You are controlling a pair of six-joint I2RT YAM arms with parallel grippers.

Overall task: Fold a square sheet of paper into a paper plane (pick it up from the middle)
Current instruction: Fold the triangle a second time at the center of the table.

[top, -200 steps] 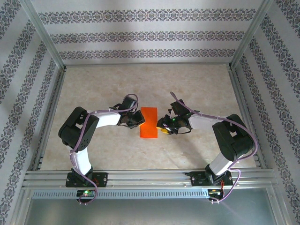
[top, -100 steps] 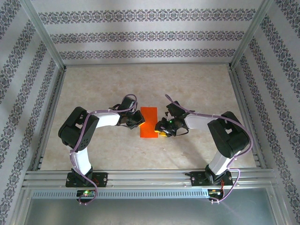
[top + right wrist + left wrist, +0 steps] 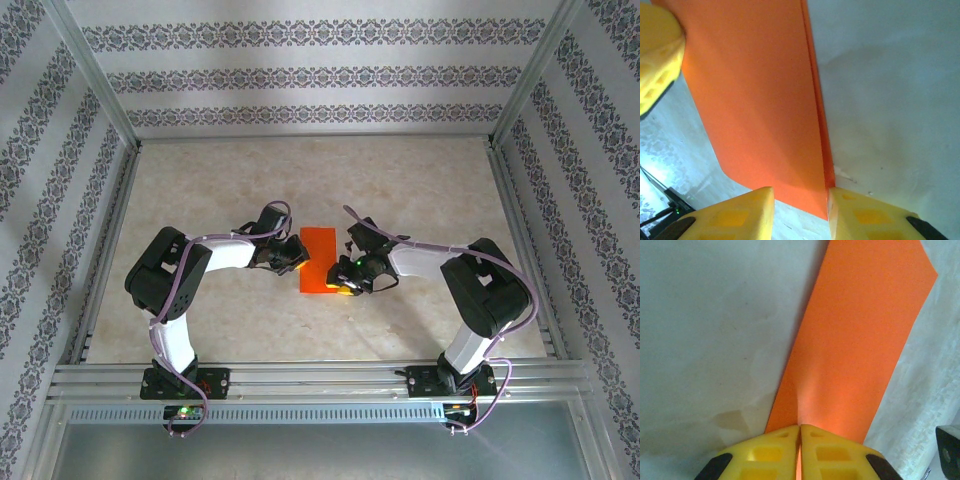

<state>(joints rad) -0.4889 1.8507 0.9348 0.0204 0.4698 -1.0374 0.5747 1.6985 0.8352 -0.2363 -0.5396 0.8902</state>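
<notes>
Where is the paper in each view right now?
Top external: paper near the centre of the picture.
Left wrist: paper runs from bottom centre up to the top right.
Right wrist: paper runs from the top left down to bottom centre.
Shared landmark: the left gripper, shut on the paper's edge. It is at bottom centre in the left wrist view, and one of its fingers is at top left in the right wrist view.

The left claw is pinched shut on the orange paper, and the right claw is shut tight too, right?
No: the right gripper is open. The right wrist view shows its fingers apart, with a corner of the orange paper between them. The left gripper is shut on it.
</notes>
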